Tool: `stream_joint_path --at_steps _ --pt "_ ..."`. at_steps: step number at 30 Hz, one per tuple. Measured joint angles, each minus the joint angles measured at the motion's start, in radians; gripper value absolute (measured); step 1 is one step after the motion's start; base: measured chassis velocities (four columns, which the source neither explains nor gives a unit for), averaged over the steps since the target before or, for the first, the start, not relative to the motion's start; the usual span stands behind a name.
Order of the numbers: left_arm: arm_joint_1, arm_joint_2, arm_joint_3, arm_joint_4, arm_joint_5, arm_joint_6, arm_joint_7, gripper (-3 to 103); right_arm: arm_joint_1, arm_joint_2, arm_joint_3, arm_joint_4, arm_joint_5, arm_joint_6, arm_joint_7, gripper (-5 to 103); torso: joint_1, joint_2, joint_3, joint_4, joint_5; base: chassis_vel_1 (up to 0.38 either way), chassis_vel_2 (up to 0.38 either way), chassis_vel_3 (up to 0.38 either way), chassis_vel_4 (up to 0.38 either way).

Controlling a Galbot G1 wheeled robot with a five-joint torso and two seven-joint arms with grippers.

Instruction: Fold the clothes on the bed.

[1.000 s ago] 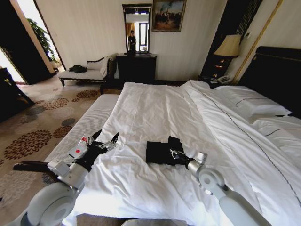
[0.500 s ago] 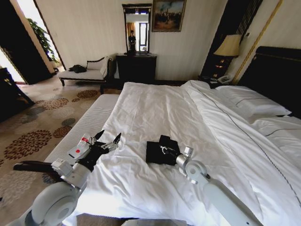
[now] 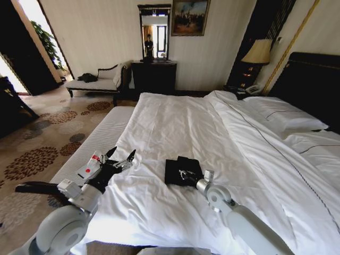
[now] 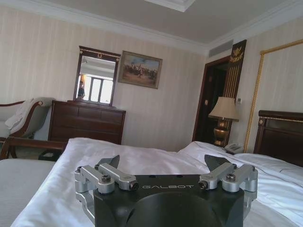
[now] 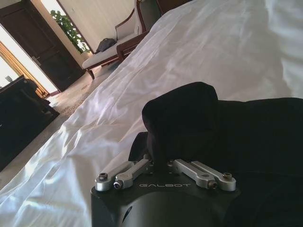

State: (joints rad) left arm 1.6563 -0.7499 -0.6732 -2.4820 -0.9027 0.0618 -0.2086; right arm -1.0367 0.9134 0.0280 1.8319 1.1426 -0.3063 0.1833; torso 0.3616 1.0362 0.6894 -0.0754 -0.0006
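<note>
Head view: a raised flap of the black T-shirt (image 3: 179, 171), lying mid-bed (image 3: 175, 122), is pinched by the right gripper (image 3: 184, 174); a fold is judged underway; the flap needs laying flat; the left gripper (image 3: 123, 161) hovers beside, jaws spread.

The white duvet of the bed (image 3: 175, 119) lies open and flat toward its far end, free for a reach. Near the front edge the folded black T-shirt (image 3: 175, 171) sits in the way, with the right gripper (image 3: 185, 174) clamped on a raised fold of it. The left gripper (image 3: 123, 161), fingers spread, hangs over the bed's left edge, apart from the shirt, bare duvet between them. Pillows (image 3: 284, 118) crowd the headboard side on the right.
</note>
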Motion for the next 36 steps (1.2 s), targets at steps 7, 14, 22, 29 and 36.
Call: stream_joint_path --at_steps 7,14,22,29,36 --pt "-0.040 0.013 -0.034 0.014 -0.034 0.001 -0.002 100 0.005 -0.040 -0.046 0.018 -0.066 0.011 -0.017 4 0.000 0.000 0.000 -0.0005 0.0000 0.000 0.000 0.000 0.000" --pt "-0.036 0.011 -0.029 0.007 -0.053 0.012 -0.005 100 0.020 -0.048 -0.064 0.031 -0.145 0.010 -0.060 14 0.000 0.000 0.000 -0.0003 0.0002 0.000 0.000 0.000 0.000" --pt "0.052 -0.063 0.009 -0.009 0.001 0.017 0.003 100 0.018 -0.071 -0.093 0.127 -0.237 0.020 -0.089 47 0.000 0.000 0.000 0.0001 -0.0001 0.000 0.000 0.000 0.000" --pt "0.034 -0.056 0.013 0.001 0.004 0.022 -0.007 100 -0.071 -0.076 0.003 0.215 -0.230 0.039 -0.102 73 0.000 0.000 0.000 -0.0005 0.0000 0.000 0.000 0.000 0.000" --pt "0.006 -0.067 0.052 0.063 0.076 0.027 -0.050 100 -0.255 -0.005 0.239 0.128 -0.335 0.166 -0.061 98 0.000 0.000 0.000 -0.0007 0.0003 0.000 0.000 0.000 0.000"
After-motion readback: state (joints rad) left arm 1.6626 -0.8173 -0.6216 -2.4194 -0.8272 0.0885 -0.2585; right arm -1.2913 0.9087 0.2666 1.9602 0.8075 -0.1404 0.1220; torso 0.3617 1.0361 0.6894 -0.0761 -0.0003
